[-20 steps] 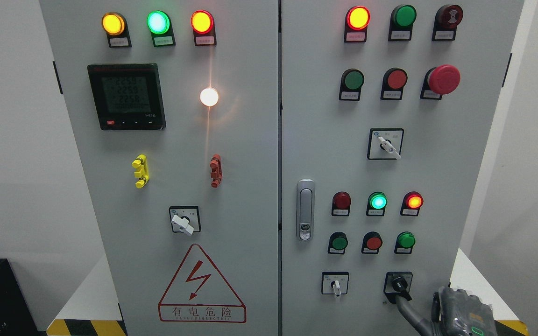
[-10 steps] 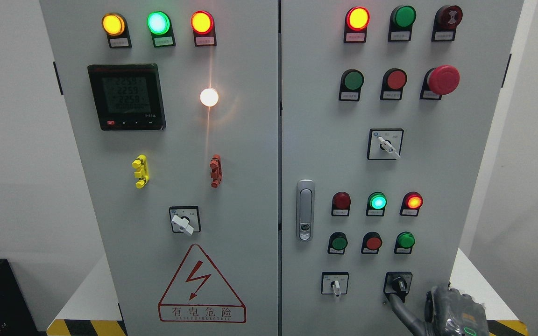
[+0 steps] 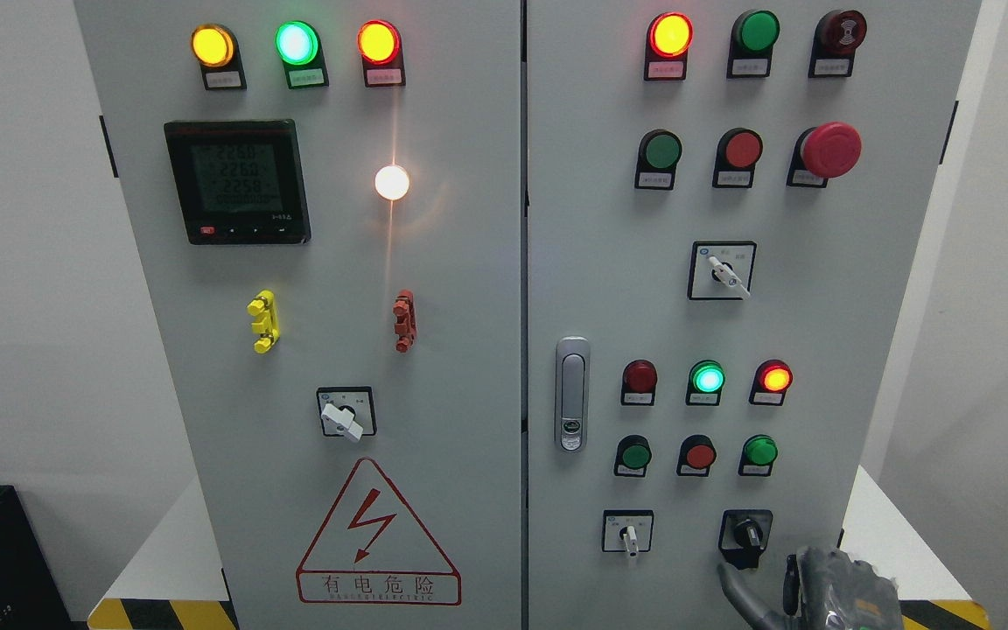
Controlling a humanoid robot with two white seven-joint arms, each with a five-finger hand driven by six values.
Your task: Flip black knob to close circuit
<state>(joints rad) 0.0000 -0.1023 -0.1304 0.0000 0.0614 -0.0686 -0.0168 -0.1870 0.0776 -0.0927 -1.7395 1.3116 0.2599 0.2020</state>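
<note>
Though cut off by the lower edge, right hand (image 3: 806,586) just below the black knob (image 3: 746,531), apart from it. One finger (image 3: 736,584) extended, holding nothing. White selector switch (image 3: 629,534) farther left.

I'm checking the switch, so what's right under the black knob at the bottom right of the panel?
Just below the black knob, the right hand draws away, one of its fingers pointing toward it without touching. The hand hides the panel beneath.

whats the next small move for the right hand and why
Probably lower the right hand further away from the black knob. The hand sits just below the knob, its fingertip apart from it, so nothing grips the knob. Whether the knob is already flipped cannot be told.
</note>
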